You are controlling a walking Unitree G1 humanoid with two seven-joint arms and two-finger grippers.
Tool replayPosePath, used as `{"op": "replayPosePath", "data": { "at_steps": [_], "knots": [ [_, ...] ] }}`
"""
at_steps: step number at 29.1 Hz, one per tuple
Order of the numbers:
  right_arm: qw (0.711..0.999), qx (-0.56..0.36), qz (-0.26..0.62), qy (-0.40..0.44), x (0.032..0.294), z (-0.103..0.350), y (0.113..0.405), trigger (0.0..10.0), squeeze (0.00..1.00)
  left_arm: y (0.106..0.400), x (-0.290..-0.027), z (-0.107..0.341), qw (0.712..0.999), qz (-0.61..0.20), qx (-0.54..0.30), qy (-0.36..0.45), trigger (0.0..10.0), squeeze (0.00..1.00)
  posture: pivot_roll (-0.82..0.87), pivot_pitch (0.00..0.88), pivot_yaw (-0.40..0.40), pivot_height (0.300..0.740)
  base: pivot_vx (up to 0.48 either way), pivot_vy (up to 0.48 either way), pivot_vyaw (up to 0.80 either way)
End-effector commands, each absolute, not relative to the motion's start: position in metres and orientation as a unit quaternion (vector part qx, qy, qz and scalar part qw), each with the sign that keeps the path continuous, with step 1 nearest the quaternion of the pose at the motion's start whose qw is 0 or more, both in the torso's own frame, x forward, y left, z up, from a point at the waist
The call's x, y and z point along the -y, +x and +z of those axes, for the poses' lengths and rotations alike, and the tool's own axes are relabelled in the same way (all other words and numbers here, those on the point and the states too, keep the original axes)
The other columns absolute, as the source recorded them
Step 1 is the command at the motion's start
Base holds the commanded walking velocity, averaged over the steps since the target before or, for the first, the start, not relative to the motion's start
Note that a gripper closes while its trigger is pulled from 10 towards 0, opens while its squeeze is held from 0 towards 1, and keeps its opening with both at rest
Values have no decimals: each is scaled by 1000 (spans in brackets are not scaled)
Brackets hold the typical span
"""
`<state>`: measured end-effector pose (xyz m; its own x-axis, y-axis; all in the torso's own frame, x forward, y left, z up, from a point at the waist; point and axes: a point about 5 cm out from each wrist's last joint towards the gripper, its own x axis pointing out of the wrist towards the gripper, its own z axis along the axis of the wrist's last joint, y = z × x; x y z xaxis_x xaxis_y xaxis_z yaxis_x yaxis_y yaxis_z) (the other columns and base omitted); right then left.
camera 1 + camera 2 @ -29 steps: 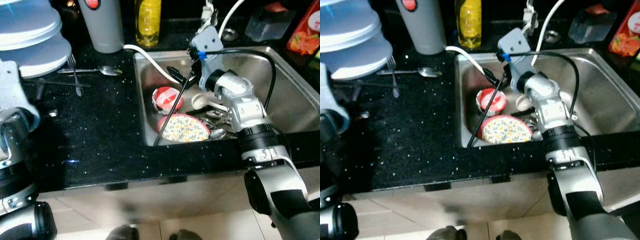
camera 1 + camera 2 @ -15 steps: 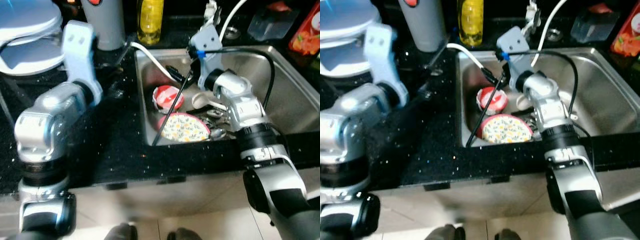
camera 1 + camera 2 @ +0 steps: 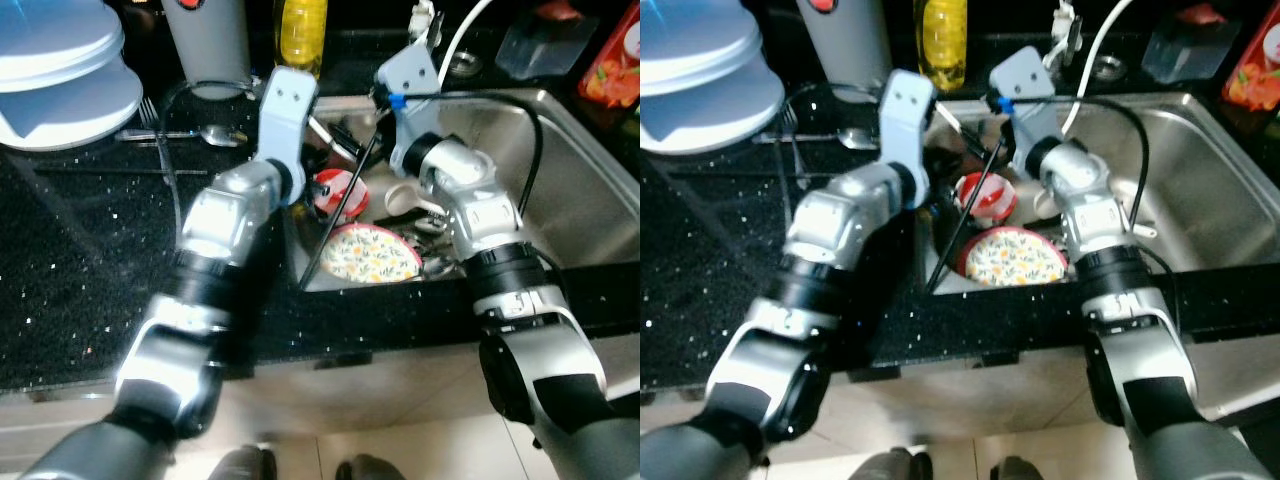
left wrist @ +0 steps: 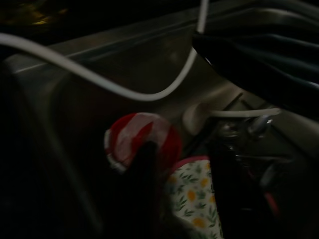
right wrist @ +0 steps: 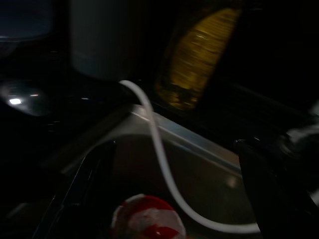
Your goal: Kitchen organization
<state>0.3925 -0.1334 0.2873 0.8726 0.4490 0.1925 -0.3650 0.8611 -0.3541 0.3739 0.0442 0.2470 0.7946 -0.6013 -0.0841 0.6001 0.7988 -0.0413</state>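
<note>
our black bench (image 3: pixel 90 260) runs along the left, and the steel sink (image 3: pixel 580 190) opens to its right with the dishes waiting in it. both arms reach over the sink's far-left part. the left gripper (image 4: pixel 182 191) hangs just above the red and white bowl (image 3: pixel 335 190) with its two fingers spread apart and nothing between them. the right gripper (image 3: pixel 345 150) is beside it over the same bowl, and we cannot tell how its fingers stand. we judge the step to be lifting the bowl, so we should come down straight, take the rim squarely and keep one arm out of the other's path. the flowered plate (image 3: pixel 372 252) lies touching the bowl and could be knocked. a white hose (image 4: pixel 114 84) crosses above the bowl, and a dark stick (image 3: pixel 340 225) leans across it. spoons (image 3: pixel 435 262) lie beside the plate. on the bench stand stacked plates (image 3: pixel 60 60), a grey jug (image 3: pixel 205 45), a yellow bottle (image 3: pixel 298 35) and a fork (image 3: pixel 150 115).
</note>
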Motion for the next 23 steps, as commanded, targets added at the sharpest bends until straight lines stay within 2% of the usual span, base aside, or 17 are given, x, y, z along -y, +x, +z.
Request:
{"op": "replayPosePath", "data": {
  "at_steps": [1,2,3,6,9,12,13,14,15,16,18,20,22,23],
  "knots": [
    [957,150,200,-148,138,295,392,10000,0,372,-39,250,943,-332,-32,-17,10000,1000,59,96,45,740,0,0,0],
    [959,153,189,-146,141,296,392,10000,0,370,-43,254,941,-337,-17,-30,10000,1000,61,100,48,740,0,0,0],
    [961,155,178,-143,145,297,392,10000,0,368,-49,258,941,-336,0,-38,10000,0,61,100,48,740,0,0,0],
    [963,160,166,-137,148,298,392,10000,0,365,-60,267,945,-325,31,-37,10000,0,66,103,44,740,0,0,0],
    [959,175,184,-127,140,304,390,10000,0,354,-94,279,966,-240,86,28,10000,0,89,105,37,740,0,0,0],
    [954,176,214,-118,121,302,390,10000,0,359,-147,272,994,-89,43,52,10000,0,115,108,23,740,0,0,0],
    [953,175,218,-114,117,302,391,10000,0,361,-163,266,997,-52,18,50,10000,0,125,109,17,740,0,0,0],
    [953,175,218,-114,117,302,391,10000,0,361,-163,266,997,-52,18,50,10000,0,125,109,17,740,0,0,0],
    [953,175,222,-110,112,303,393,10000,0,363,-183,260,999,-13,-4,43,10000,0,139,113,8,740,0,0,0],
    [953,175,222,-110,112,303,393,10000,0,363,-183,260,999,-13,-4,43,10000,0,139,113,8,740,0,0,0],
    [952,178,228,-101,104,310,396,10000,0,367,-213,255,999,25,-34,24,10000,0,155,134,-1,740,0,0,0],
    [952,178,228,-101,104,310,396,10000,0,367,-213,255,999,25,-34,24,10000,0,155,134,-1,740,0,0,0],
    [950,175,239,-97,99,318,400,10000,0,373,-235,259,998,32,-45,17,10000,0,156,156,0,740,0,0,0],
    [950,175,239,-97,99,318,400,10000,0,373,-235,259,998,32,-45,17,10000,0,156,156,0,740,0,0,0]
  ]
}}
